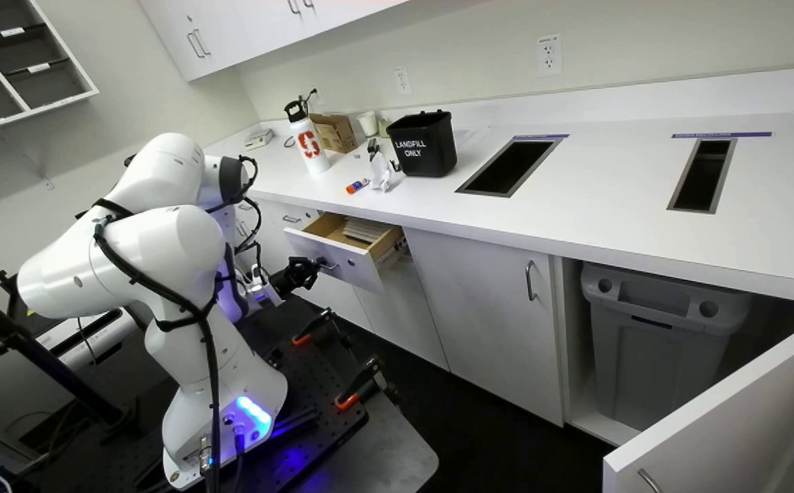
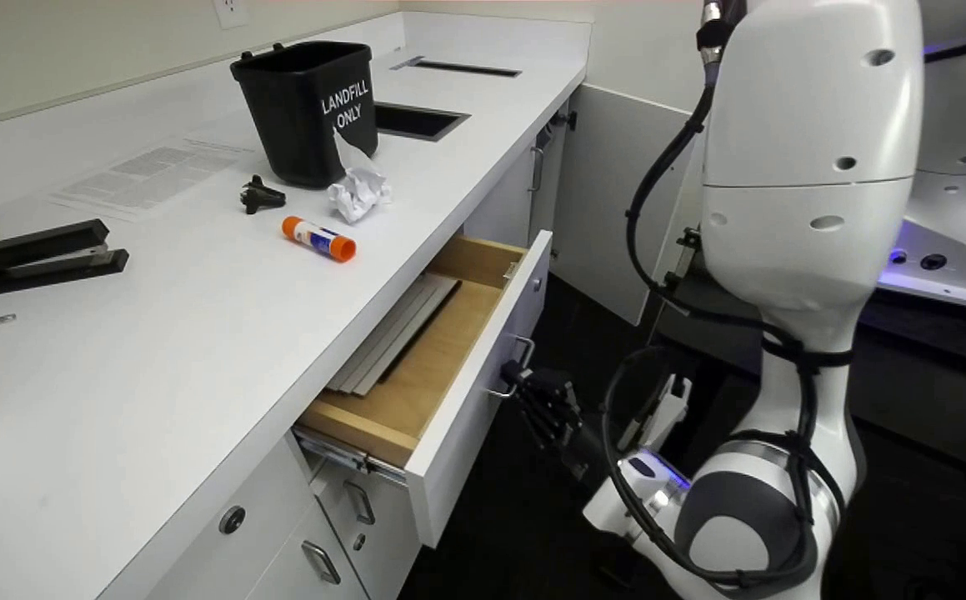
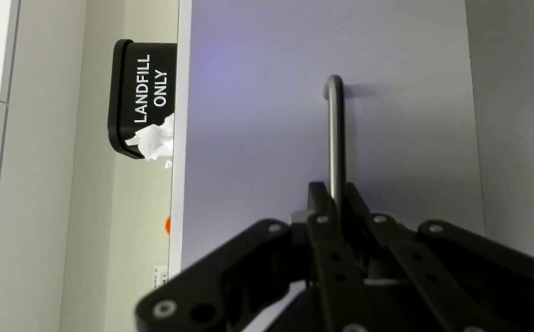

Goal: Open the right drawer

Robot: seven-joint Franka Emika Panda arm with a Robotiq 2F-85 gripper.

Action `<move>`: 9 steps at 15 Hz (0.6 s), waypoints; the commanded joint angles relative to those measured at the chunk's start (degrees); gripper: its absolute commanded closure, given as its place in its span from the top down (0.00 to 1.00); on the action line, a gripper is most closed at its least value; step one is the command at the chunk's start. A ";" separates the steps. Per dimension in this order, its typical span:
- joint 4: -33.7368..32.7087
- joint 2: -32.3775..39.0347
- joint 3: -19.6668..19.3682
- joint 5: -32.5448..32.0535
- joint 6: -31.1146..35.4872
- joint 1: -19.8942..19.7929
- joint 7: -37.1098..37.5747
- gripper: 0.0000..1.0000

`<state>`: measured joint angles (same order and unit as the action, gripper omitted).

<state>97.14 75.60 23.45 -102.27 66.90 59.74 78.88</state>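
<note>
The right drawer (image 1: pixel 362 272) is pulled out from under the counter in both exterior views, with a flat white front and pale wood sides. It also shows from above in an exterior view (image 2: pixel 459 454), with several flat grey strips inside. Its slim metal handle (image 3: pixel 336 138) runs vertically in the wrist view, and the drawer front (image 3: pixel 257 152) fills the middle. My gripper (image 3: pixel 334 189) has its fingers closed around one end of the handle, which they partly hide. In both exterior views the gripper (image 1: pixel 316 266) is at the handle (image 2: pixel 526 350).
A black landfill bin (image 2: pixel 303 117), crumpled paper (image 2: pixel 359 190), a glue stick (image 2: pixel 318 239) and a stapler (image 2: pixel 32 258) stand on the counter (image 2: pixel 157 375) above the drawer. An open cabinet door (image 1: pixel 725 411) and a grey bin (image 1: pixel 657 356) are farther along. Clamps (image 1: pixel 359 387) sit beside the arm's base.
</note>
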 commanded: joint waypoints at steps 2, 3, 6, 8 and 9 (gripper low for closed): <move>-2.53 0.57 2.05 6.23 -4.68 5.96 0.54 0.02; -2.59 0.42 2.11 7.70 -5.11 6.98 0.63 0.02; -2.78 0.07 2.29 11.62 -5.05 9.36 1.77 0.02; -3.15 0.09 2.34 13.62 -4.52 10.72 2.53 0.02; -3.38 0.07 2.23 14.53 -4.31 11.32 2.79 0.02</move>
<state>96.59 76.10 24.80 -89.96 63.91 67.41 83.21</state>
